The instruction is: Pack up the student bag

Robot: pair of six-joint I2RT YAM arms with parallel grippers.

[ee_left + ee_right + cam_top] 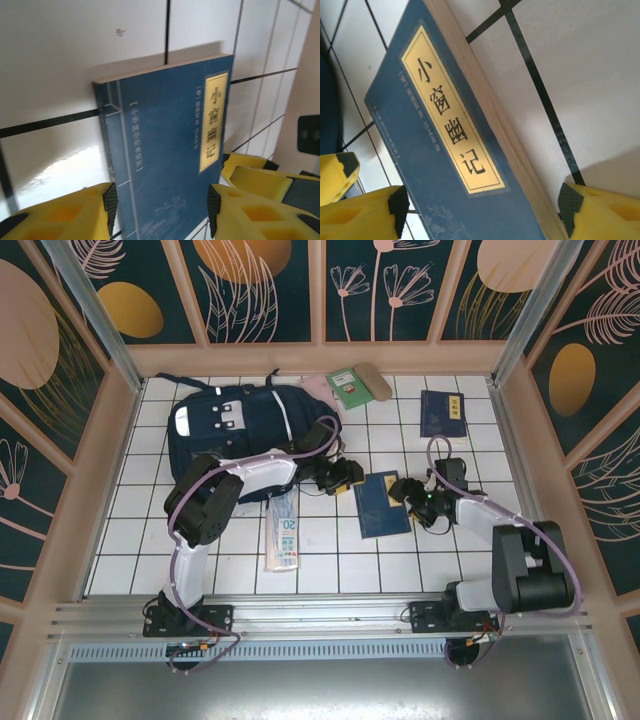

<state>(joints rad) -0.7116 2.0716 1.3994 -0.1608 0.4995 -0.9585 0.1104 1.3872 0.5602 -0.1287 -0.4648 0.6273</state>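
Student bag [240, 425], dark navy backpack with white stripe and patches, is seen lying flat on the white tiled table [320, 565], well to the left of the left pincer [345, 477] and slightly beyond it; the left forearm is laid across the bag's near right edge. A blue book with a yellow title label [380, 505] is lying between the two pincers, with the left pincer at its far left corner and the right pincer [408, 490] at its far right edge. The left pincer's jaws are held about half apart, with yellow fingers [70, 215] on either side of the cover. A sliver of tile is seen between the book and one pad, and nothing is clamped. The right pincer's jaws are spread wide, fingers [605, 210] either side of the book, its page edge just beside one pad, and no firm hold is seen. A second blue book [442, 412] is placed beyond the right pincer. A green booklet [349, 388] and a beige oblong item [377, 382] are placed beyond the left pincer. A clear packet marked 20 [283, 538] is placed near-left of the left pincer, under its arm.
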